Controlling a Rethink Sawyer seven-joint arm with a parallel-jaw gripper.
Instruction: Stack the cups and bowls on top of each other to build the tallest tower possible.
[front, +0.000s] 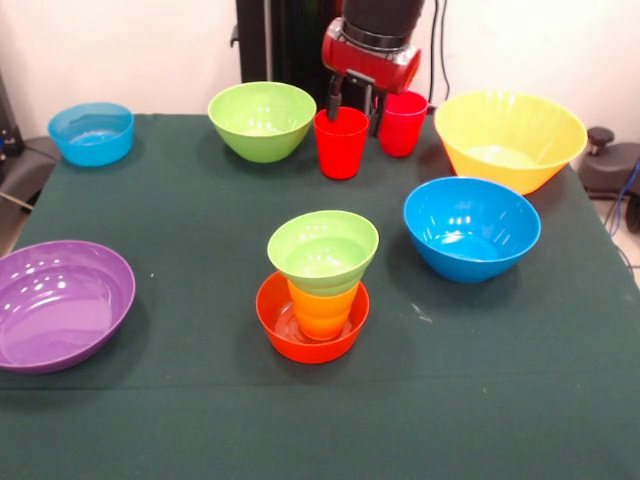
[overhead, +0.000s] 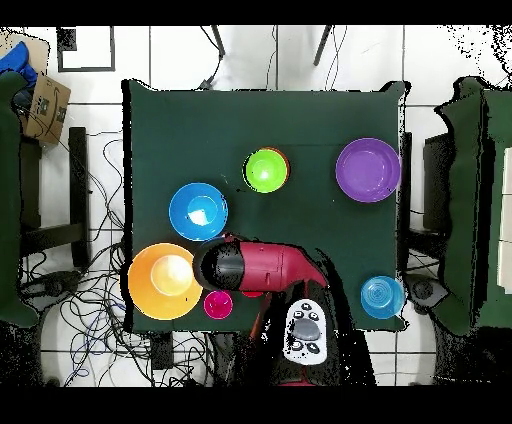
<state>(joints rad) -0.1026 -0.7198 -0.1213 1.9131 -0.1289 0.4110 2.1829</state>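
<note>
The tool (front: 353, 108) hangs at the far side of the counter (front: 200, 420), right above the red cup (front: 341, 143). Its two dark fingers (front: 333, 100) are spread apart, with one down at the cup's far rim, but nothing is gripped between them. Just beside the red cup stands the pink-magenta cup (front: 402, 123), partly behind the tool.

Near the middle of the counter stands the tower (front: 318, 285): a small orange bowl (front: 300, 335) at the bottom, the yellow-orange cup (front: 322, 310) sitting in it, and a small green bowl (front: 323, 250) resting on the cup's mouth.

Around it, well apart, sit the large yellow bowl (front: 510, 138), a blue bowl (front: 471, 228), a bigger green bowl (front: 262, 120), a smaller light-blue bowl (front: 91, 133) and the wide purple bowl (front: 60, 303).

From overhead, the red arm (overhead: 270, 268) covers the red cup.
</note>
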